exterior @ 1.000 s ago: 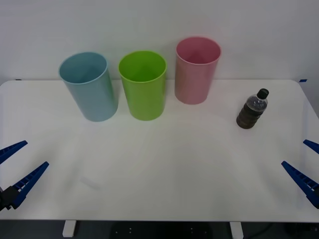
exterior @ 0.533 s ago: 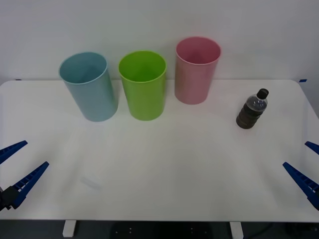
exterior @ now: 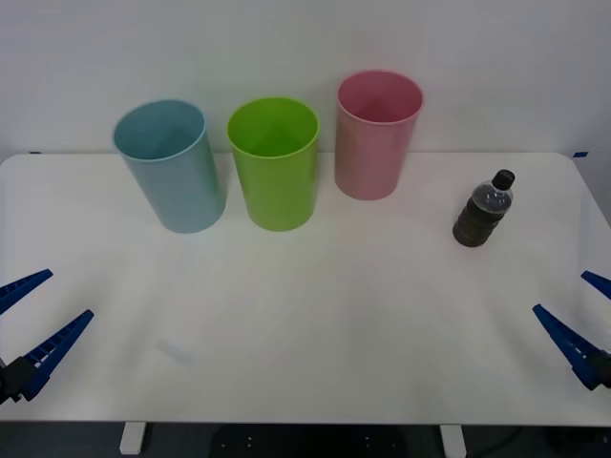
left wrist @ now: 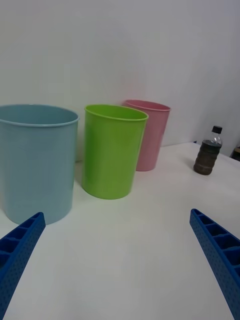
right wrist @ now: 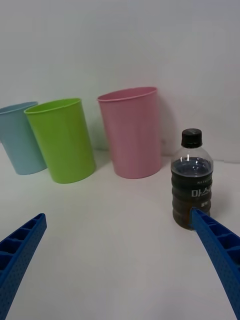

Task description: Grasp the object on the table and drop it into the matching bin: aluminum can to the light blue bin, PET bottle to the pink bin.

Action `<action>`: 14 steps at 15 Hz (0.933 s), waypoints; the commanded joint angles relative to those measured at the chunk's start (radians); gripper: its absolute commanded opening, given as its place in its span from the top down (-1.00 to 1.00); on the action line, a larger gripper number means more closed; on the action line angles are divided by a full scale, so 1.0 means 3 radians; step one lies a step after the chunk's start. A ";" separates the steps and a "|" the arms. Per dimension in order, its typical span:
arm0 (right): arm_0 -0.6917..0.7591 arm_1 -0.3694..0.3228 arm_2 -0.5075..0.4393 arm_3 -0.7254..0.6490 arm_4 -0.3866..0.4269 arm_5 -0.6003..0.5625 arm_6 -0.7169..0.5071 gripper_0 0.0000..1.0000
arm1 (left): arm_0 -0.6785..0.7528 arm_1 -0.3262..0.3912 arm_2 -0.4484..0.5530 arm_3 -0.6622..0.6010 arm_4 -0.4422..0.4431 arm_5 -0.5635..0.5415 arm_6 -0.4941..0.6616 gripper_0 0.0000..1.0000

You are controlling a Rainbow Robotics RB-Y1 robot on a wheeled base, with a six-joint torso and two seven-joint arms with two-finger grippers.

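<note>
Right gripper (exterior: 582,320) shifted slightly inward along near table (exterior: 315,315) edge since half a second ago, fingers spread, nothing held (approach likely just starting). PET bottle (exterior: 483,210) well ahead of it and a little inward, upright, long axis vertical, cap up, right of pink bin (exterior: 376,135). Left gripper (exterior: 33,320) parked, spread, unchanged.

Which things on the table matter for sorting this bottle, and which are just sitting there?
Needed: PET bottle, upright on the table; pink bin; right gripper, open, nearest the bottle.
Not needed: lime green bin; light blue bin; left gripper, open.
</note>
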 commanded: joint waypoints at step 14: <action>-0.0544 0.0002 0.0574 0.0632 -0.0055 0.1021 0.0795 -1.00 | 0.0000 0.0000 0.0000 0.0000 0.0000 0.0000 0.0000 -1.00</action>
